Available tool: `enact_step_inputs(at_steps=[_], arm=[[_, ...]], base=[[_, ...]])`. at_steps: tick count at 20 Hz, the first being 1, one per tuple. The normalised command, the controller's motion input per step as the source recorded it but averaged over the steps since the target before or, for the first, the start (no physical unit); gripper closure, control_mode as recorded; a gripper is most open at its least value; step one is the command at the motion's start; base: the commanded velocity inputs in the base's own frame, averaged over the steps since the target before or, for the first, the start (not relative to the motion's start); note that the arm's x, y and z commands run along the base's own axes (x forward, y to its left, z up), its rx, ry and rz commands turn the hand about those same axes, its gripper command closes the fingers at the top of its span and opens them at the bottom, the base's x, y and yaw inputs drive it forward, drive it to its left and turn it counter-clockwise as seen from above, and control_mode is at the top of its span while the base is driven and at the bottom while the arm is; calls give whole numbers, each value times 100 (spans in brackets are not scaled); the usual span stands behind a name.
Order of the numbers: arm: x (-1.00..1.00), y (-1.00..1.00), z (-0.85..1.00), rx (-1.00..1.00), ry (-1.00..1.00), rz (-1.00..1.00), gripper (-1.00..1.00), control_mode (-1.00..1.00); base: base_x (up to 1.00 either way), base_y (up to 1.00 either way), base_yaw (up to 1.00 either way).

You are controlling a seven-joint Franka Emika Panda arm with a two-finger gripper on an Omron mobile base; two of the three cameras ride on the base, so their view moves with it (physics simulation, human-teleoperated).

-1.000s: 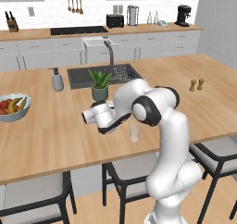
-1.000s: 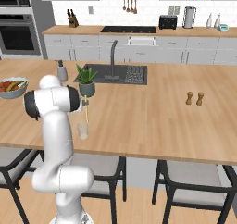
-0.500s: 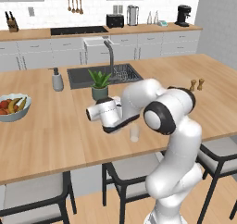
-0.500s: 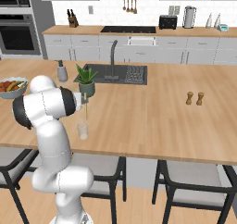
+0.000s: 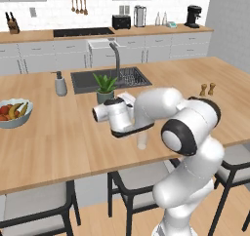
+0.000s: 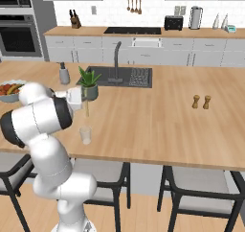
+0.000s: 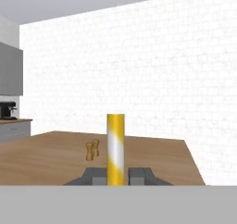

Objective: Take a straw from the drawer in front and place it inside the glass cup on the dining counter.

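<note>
Straw (image 7: 115, 149), a thin round yellow stick w/ pale stripe, is clamped between the dark fingers of the gripper (image 7: 115, 174); jaws nearly shut on it. In the right base view the straw (image 6: 87, 107) is seen upright, just above the glass cup (image 6: 85, 134), a small clear straight-sided tumbler standing near the front edge of the smooth light-wood dining counter (image 6: 158, 111). Vs. half a sec ago: elbow is swung further right and nearer, hand stayed over the cup. Two small wooden shakers (image 7: 92, 150) sit far off.
</note>
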Motion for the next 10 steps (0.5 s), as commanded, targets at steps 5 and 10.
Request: enact_step_inputs(at_steps=[5, 10], arm=[[-68, -3, -17, 0, 8, 0, 100, -100], [-24, -9, -4, 0, 1, -1, 100, -100]], base=[[0, 0, 0], [0, 0, 0]])
